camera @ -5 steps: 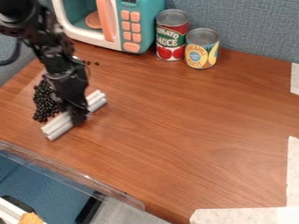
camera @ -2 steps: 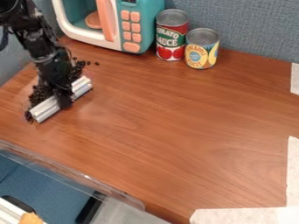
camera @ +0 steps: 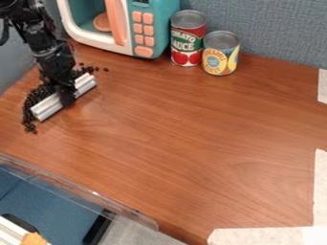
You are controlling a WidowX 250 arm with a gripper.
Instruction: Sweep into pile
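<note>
While the gripper (camera: 66, 98) is closed on the bar (camera: 47, 107) beside the beans (camera: 29, 103), far left, the microwave (camera: 161, 29) contains a disc (camera: 101, 22).

Beads (camera: 28, 114) left of bar (camera: 47, 106) (few behind); cans (camera: 188, 40) right of microwave (camera: 161, 26).

From where I'm standing, the camera is looking down at a slant from above the near side of the bench (camera: 191, 143), facing the blue-grey partition (camera: 281, 28) behind it. It is sitting far enough back to be taking in a broad stretch of the top, with the toy microwave (camera: 165, 28) showing along the far side. The black arm (camera: 38, 33) is coming in at the upper left, and the clear plastic strip (camera: 83, 192) is crossing the lower left corner.
</note>
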